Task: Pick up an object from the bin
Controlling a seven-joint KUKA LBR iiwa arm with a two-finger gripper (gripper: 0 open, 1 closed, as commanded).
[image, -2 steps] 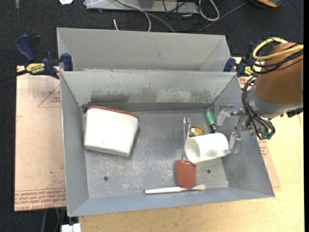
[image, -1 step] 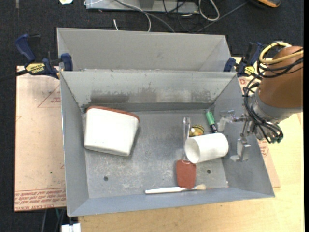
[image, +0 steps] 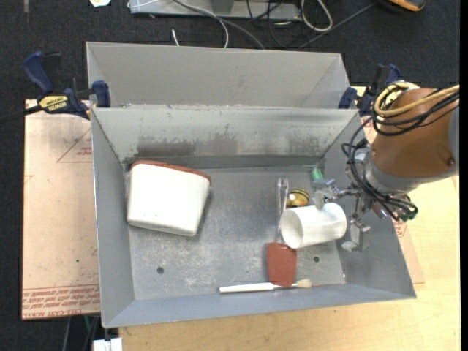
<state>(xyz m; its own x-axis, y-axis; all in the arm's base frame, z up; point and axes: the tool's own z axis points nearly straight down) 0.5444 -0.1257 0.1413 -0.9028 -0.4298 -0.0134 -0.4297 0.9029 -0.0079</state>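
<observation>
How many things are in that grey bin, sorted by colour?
White: 3 (tub, cup, thin stick)
Reddish brown: 1 (block)
Yellow: 1 (small round thing)
Green: 1 (small bit)
Total: 6 that I can make out; the small ones behind the cup are hard to tell.

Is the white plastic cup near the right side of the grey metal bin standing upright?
No, the white plastic cup lies tipped on its side, its round open mouth facing the view's left.
</observation>
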